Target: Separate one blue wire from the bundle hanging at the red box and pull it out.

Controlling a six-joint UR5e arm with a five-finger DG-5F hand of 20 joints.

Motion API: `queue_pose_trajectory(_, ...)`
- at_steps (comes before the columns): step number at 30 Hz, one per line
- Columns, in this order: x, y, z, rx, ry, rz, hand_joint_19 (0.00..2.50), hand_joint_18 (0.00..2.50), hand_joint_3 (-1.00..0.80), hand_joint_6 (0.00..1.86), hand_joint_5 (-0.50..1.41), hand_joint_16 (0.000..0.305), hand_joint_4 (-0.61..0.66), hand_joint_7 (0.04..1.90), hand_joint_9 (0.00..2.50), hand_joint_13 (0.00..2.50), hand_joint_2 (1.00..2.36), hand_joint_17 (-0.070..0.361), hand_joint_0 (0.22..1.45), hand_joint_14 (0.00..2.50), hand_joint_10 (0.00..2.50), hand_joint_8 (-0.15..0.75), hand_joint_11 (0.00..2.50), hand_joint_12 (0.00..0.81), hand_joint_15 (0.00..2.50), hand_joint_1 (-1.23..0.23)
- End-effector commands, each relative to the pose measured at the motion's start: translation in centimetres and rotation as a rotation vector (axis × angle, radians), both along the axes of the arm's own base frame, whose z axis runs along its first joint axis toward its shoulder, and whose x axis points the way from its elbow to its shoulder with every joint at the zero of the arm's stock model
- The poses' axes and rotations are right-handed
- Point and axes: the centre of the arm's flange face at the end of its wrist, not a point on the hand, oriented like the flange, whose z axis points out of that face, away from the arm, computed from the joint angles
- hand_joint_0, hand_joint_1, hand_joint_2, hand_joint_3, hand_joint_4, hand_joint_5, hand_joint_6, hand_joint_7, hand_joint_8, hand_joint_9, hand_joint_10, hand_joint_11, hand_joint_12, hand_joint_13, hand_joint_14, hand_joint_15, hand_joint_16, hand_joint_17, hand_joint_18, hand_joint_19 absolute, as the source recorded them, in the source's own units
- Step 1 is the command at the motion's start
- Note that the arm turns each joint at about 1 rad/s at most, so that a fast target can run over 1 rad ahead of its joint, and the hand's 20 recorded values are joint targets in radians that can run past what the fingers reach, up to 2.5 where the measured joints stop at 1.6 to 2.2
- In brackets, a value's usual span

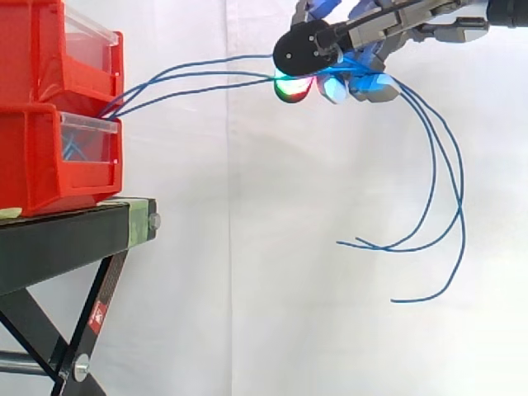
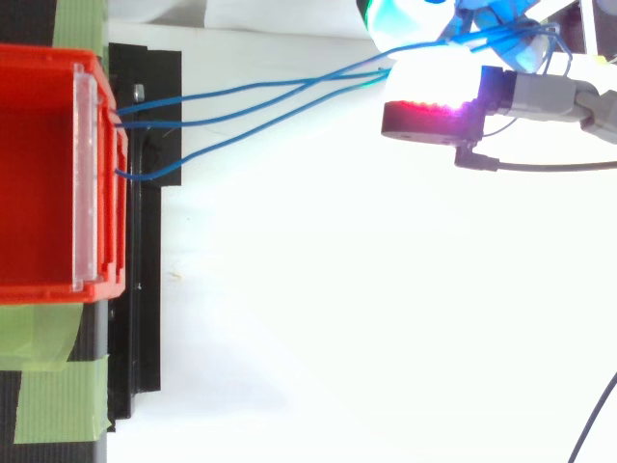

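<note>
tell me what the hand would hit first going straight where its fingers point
Probably the front of the upper red bin: the hand, closed on the blue wires, points left along them, open air between. Depth unclear.

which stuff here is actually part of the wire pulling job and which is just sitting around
Part of the job:
blue wires, all running through the robot hand
robot hand, curled round them
lower red box, where the wires come out

Just there:
upper red box
black stand
green tape
white curtain
</note>
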Motion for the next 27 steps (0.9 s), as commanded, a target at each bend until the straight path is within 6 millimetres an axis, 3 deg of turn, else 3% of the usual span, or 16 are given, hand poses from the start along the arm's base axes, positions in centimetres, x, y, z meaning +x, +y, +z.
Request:
queue_pose_trajectory(1, 0.02, 0.0, 0.06, 0.0, -0.001, 0.0, 0.69, 0.56, -0.33, 0.72, -0.18, 0.047, 0.22, 1.13, 0.99, 1.35, 1.01, 0.106, 0.63, 0.09, 0.02, 0.328, 1.14, 0.311, 1.63, -0.7)
queue_pose_trajectory(15, -0.01, 0.01, -0.03, -0.001, 0.002, 0.001, 0.69, 0.55, -0.37, 0.69, -0.18, 0.05, 0.23, 1.16, 0.99, 1.34, 1.01, 0.112, 0.58, 0.05, 0.02, 0.338, 1.13, 0.322, 1.63, -0.65)
queue_pose_trajectory(27, 0.0, 0.23, -0.05, -0.002, 0.004, 0.003, 0.69, 0.56, -0.3, 0.72, -0.17, 0.048, 0.21, 1.16, 1.04, 1.37, 1.02, 0.109, 0.62, 0.0, 0.02, 0.334, 1.14, 0.311, 1.65, -0.59)
